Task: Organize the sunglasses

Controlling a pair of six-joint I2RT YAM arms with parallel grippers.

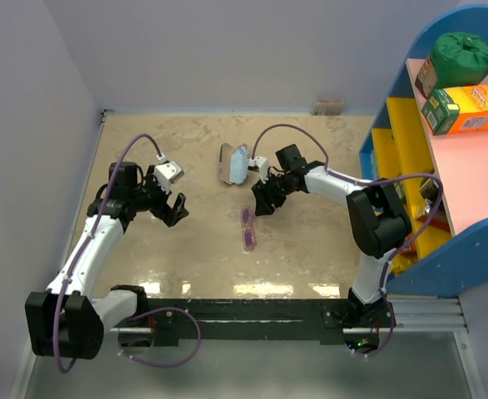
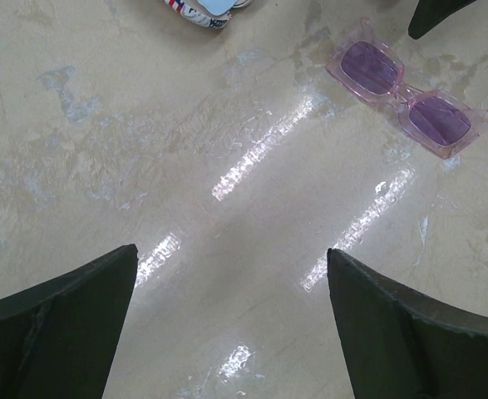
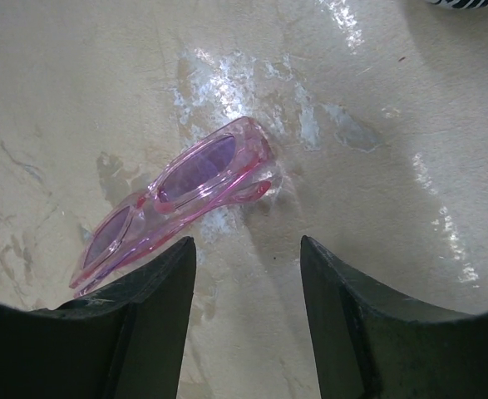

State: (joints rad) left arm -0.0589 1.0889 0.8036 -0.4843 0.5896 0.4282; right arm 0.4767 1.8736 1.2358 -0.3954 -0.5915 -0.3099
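**Two-arm workspace on a glossy, beige, marble-veined table.** The right claw hangs low over the surface. Its dark, wedge-shaped fingers are parted, with only bare tabletop in the gap, so it grips nothing. The sunglasses lie folded on the table just ahead of this claw, off to the side of one finger. That finger's tip is close beside the frame, and whether the two touch cannot be told. The frame is thin, rectangular, translucent pink plastic with violet-tinted lenses. The left claw stands spread wide and empty, well apart from the sunglasses, which lie ahead of it and toward its right. An oblong case lies open beyond the right claw, pale blue showing inside. Its outer shell shows a red, white and blue print at the top edge of the left wrist view.
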